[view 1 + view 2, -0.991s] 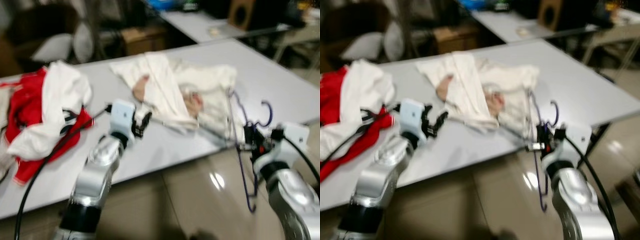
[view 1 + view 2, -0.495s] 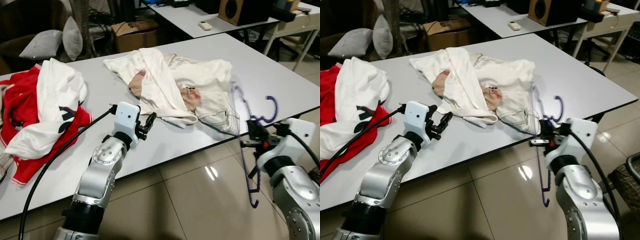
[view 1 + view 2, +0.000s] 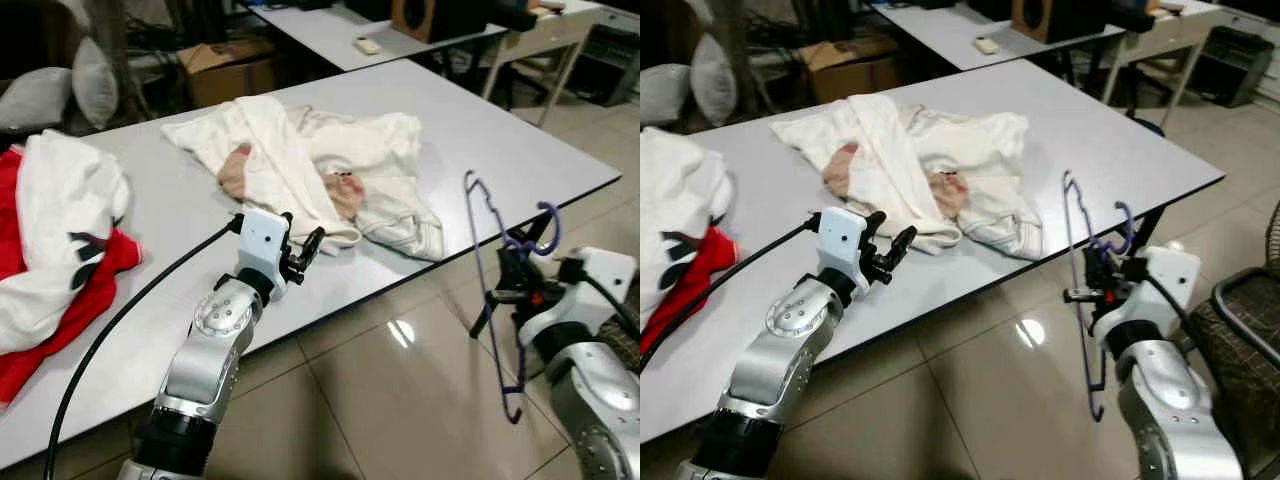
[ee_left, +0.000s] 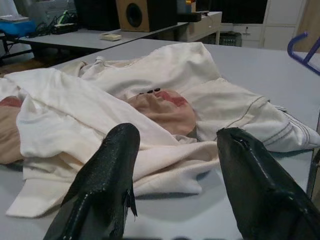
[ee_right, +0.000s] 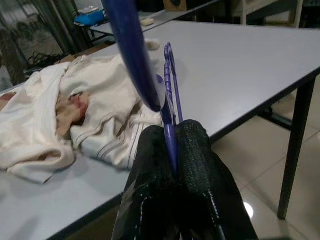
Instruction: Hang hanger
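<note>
Lifted clear of the table (image 3: 560,150), hanger (image 3: 497,290) pinched in right gripper (image 3: 507,298)

silver jointed arms, white wrist boxes, black cables — left claw (image 3: 303,250) black, textured fingers (image 4: 105,185).

The red and white clothes (image 3: 50,250) are running off the left edge of the frame. The purple hanger (image 5: 167,107) is vanishing between the right claw (image 5: 172,150) fingers, its hook top cut off at the upper edge. The bench (image 3: 560,160) is overrunning the frame's lower left.
</note>
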Controlling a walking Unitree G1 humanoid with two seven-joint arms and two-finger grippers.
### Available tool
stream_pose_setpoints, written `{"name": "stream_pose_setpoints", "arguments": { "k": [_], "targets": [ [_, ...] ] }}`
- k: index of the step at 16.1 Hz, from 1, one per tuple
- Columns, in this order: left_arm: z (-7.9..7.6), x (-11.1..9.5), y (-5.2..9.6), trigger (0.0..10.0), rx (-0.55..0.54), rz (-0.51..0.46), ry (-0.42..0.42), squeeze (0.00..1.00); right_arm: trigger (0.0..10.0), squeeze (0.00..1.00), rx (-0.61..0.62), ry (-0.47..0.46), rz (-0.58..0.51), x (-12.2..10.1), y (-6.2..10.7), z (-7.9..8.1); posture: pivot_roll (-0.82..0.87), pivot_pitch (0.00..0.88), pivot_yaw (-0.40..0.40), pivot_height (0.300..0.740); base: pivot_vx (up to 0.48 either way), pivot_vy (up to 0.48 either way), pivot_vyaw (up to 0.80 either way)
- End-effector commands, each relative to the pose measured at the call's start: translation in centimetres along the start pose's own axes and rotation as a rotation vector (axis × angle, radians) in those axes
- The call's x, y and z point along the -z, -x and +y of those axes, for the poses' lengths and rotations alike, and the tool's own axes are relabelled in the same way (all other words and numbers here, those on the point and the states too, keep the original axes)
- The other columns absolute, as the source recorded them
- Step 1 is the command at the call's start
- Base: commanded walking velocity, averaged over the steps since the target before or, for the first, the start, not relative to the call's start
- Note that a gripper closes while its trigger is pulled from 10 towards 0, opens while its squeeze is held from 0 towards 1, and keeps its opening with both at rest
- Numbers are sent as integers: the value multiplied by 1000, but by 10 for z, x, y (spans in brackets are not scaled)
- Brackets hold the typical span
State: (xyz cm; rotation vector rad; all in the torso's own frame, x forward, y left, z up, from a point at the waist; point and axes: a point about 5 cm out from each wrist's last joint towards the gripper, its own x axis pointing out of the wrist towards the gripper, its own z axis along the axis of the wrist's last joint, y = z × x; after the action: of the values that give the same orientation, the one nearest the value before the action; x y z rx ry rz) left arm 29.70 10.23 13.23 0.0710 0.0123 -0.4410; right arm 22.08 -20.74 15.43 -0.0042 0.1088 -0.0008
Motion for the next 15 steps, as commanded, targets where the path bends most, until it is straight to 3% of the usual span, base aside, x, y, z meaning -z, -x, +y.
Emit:
{"name": "stream_pose_setpoints", "arguments": {
  "k": [1, 15],
  "targets": [
    [6, 3, 2, 10000, -14, 17, -14, 0, 10000, 0, -35, 0, -28, -4, 3, 0, -79, 0, 49, 740, 292, 0, 0],
    [1, 9, 4, 10000, 22, 48, -37, 0, 10000, 0, -118, 60, -26, -10, 9, -9, -89, 3, 51, 740, 289, 0, 0]
  ]
}}
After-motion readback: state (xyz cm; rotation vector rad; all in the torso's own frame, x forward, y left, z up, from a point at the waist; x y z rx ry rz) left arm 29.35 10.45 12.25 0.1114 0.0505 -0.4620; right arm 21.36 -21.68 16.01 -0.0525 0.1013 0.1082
